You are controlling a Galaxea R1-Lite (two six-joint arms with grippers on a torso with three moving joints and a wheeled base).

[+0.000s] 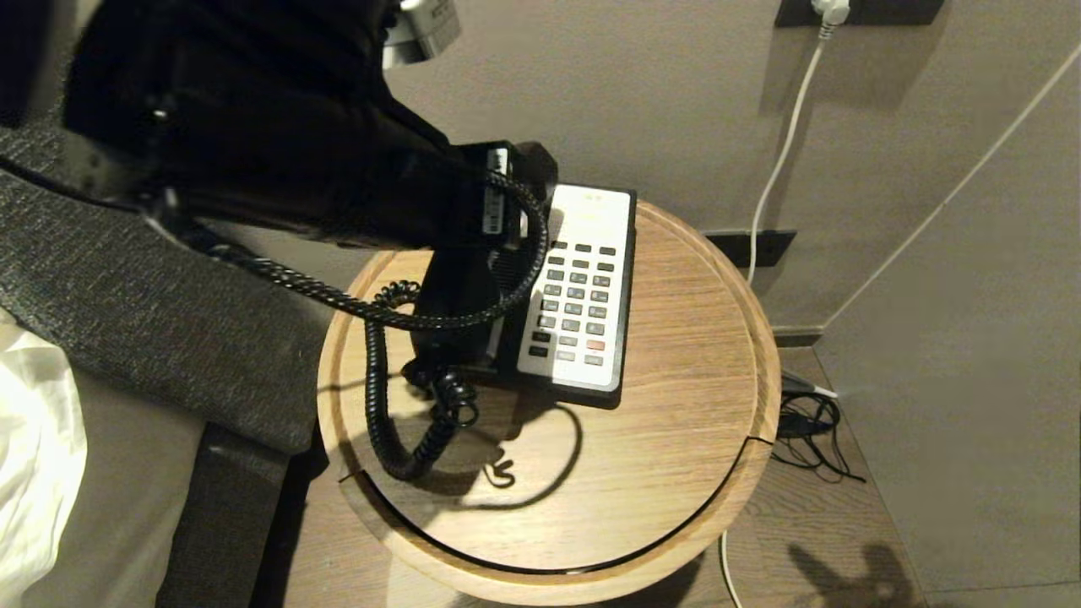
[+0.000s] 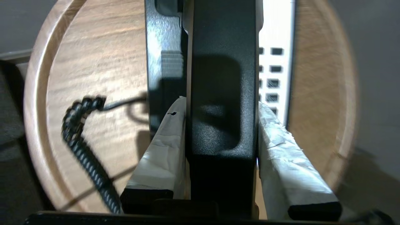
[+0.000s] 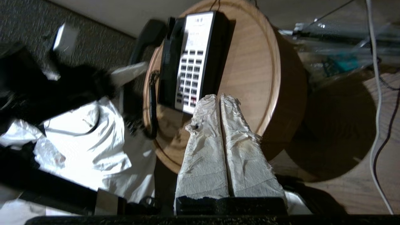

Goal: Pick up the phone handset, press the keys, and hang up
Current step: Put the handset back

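The black phone handset (image 2: 222, 93) lies lengthwise between the white-taped fingers (image 2: 165, 140) of my left gripper (image 2: 221, 103), which is shut on its middle. The handset (image 1: 456, 295) is held up clear above the cradle side of the black-and-white phone base (image 1: 583, 287). Its coiled cord (image 1: 380, 414) loops over the table's left part. The keys (image 1: 574, 300) are uncovered. My right gripper (image 3: 218, 96) is shut and empty, hovering off the table's near edge, short of the phone base (image 3: 193, 59).
The phone stands on a round wooden side table (image 1: 676, 439) with a raised rim. A grey upholstered bed edge (image 1: 152, 312) and white bedding (image 1: 34, 447) lie to the left. Wall cables (image 1: 785, 152) and a floor cable bundle (image 1: 811, 422) are on the right.
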